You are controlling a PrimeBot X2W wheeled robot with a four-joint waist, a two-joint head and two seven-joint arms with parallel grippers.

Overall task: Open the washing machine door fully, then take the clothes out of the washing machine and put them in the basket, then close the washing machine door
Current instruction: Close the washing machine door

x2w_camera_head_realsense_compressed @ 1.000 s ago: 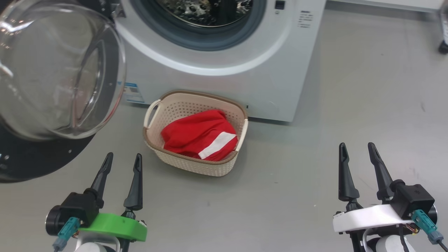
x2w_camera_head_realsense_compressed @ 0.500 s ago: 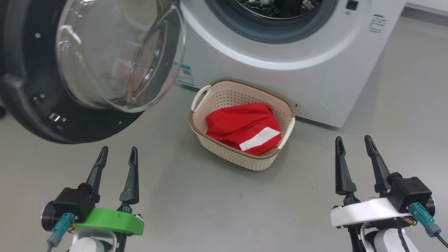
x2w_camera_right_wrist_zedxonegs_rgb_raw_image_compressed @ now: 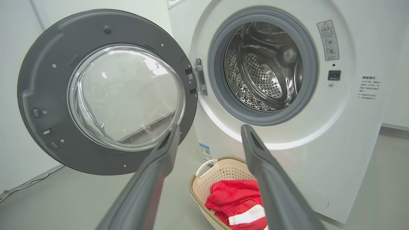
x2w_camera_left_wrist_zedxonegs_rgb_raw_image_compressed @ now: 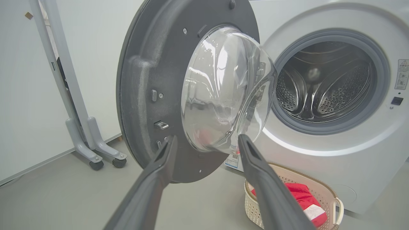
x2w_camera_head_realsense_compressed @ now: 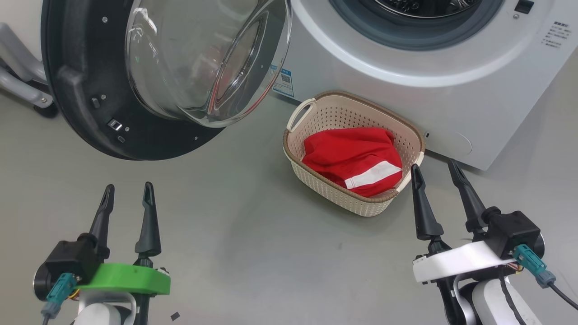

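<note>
The washing machine point(x2w_camera_head_realsense_compressed: 451, 104) point(x2w_camera_right_wrist_zedxonegs_rgb_raw_image_compressed: 345, 134) stands with its round door point(x2w_camera_head_realsense_compressed: 135, 76) point(x2w_camera_left_wrist_zedxonegs_rgb_raw_image_compressed: 153, 89) point(x2w_camera_right_wrist_zedxonegs_rgb_raw_image_compressed: 105, 92) swung wide open to the left. Its steel drum point(x2w_camera_right_wrist_zedxonegs_rgb_raw_image_compressed: 265, 70) point(x2w_camera_left_wrist_zedxonegs_rgb_raw_image_compressed: 322, 86) looks bare inside. On the floor in front, the cream basket point(x2w_camera_head_realsense_compressed: 343, 189) point(x2w_camera_right_wrist_zedxonegs_rgb_raw_image_compressed: 204, 179) point(x2w_camera_left_wrist_zedxonegs_rgb_raw_image_compressed: 297, 175) holds red clothes point(x2w_camera_head_realsense_compressed: 352, 155) point(x2w_camera_right_wrist_zedxonegs_rgb_raw_image_compressed: 236, 198) point(x2w_camera_left_wrist_zedxonegs_rgb_raw_image_compressed: 303, 198) with a white stripe. My left gripper point(x2w_camera_head_realsense_compressed: 126, 192) point(x2w_camera_left_wrist_zedxonegs_rgb_raw_image_compressed: 206, 142) is open, low at the left, below the door. To the basket's right, my right gripper point(x2w_camera_head_realsense_compressed: 435, 169) point(x2w_camera_right_wrist_zedxonegs_rgb_raw_image_compressed: 209, 129) is open too, holding nothing.
Grey floor point(x2w_camera_head_realsense_compressed: 253, 234) stretches between the grippers and the basket. A pale wheeled stand point(x2w_camera_left_wrist_zedxonegs_rgb_raw_image_compressed: 92, 150) point(x2w_camera_head_realsense_compressed: 22, 85) sits at the wall left of the door.
The head camera has turned left, so machine, door and basket have slid to the right in the picture. Both grippers stay open and have turned left too.
</note>
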